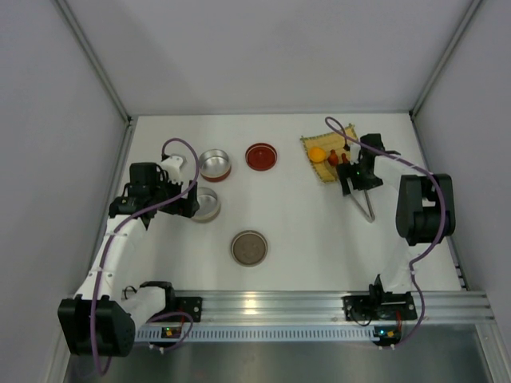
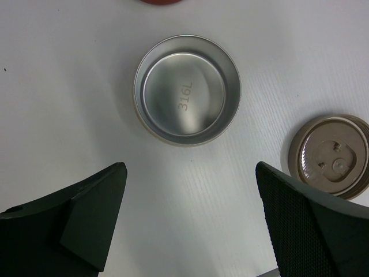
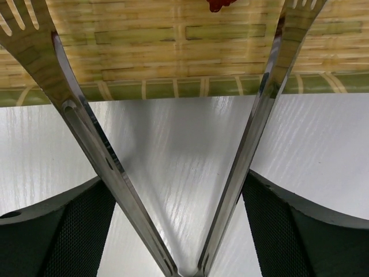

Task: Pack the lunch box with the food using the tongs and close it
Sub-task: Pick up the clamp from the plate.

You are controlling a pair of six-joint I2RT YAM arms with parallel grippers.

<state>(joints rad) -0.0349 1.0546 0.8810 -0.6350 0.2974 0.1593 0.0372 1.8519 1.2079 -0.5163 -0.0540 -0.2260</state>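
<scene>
Overhead view spans the table point(image 1: 303, 231); wrist views look down closely at it.

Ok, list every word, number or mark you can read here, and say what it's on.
"316L": stamped inside the tin, on its floor, left wrist view.
The lid: raised shapes only, no letters.
The tongs and mat: no text.
</scene>
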